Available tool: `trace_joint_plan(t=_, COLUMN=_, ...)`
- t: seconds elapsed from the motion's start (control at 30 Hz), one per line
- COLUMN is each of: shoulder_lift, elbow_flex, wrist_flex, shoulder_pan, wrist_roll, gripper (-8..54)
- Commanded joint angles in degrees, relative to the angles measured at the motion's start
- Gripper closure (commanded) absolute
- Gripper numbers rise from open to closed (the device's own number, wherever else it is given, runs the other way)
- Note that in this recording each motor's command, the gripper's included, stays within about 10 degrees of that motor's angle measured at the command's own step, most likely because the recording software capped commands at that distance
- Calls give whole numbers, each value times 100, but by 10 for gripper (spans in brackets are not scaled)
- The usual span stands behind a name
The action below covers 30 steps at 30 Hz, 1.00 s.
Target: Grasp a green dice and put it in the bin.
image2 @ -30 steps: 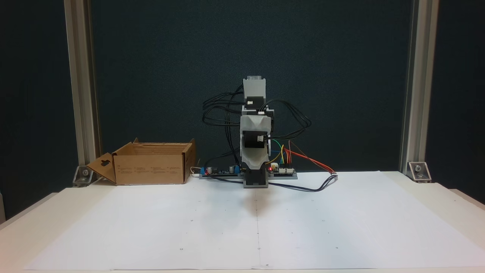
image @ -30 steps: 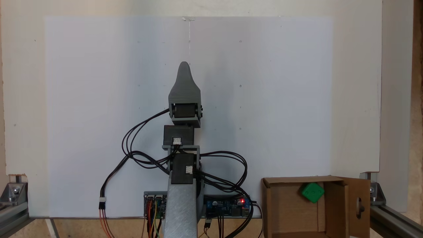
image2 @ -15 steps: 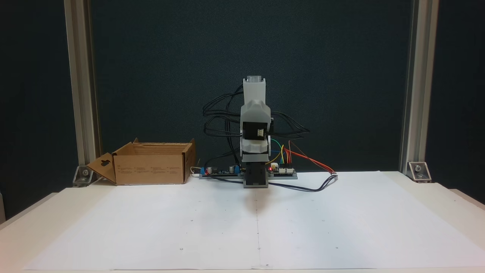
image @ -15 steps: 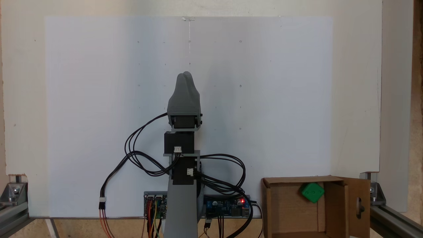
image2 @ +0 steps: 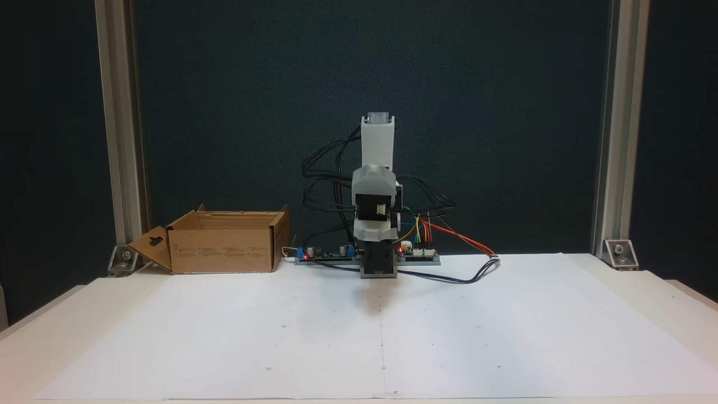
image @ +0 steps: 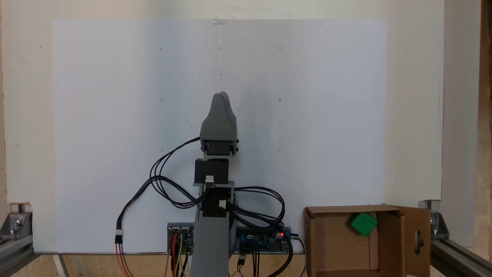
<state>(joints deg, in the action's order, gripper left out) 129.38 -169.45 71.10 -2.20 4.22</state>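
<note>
the small bright green plastic dice [image: 363, 224] with rounded corners lies inside the brown corrugated cardboard bin [image: 338, 211], tilted on a corner against the bin's inner wall on the side nearer the flap with the oval handle cutout (it looks like a thing dropped in, not set down). so the task's aim reads as met. in the other fixed view the bin [image2: 224, 242] stands on the table beside the white paper sheet [image2: 381, 331], and its walls hide the dice.

well apart from the bin, the grey plastic gripper [image: 221, 95] points out over the middle of the sheet, carrying nothing. its jaws lie one behind the other for both fixed views, so i cannot tell whether the fingers are apart or together. the arm is raised well above its base, which i judge a rest pose.
</note>
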Motion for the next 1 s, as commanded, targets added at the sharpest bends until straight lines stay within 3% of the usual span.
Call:
trace_joint_plan(t=0.0, shoulder_lift=642, elbow_flex=9, wrist_flex=589, shoulder_pan=-26, wrist_roll=-105, gripper=23)
trace_joint_plan(t=0.97, shoulder_lift=615, elbow_flex=-958, wrist_flex=1450, shoulder_pan=26, wrist_roll=-105, gripper=16)
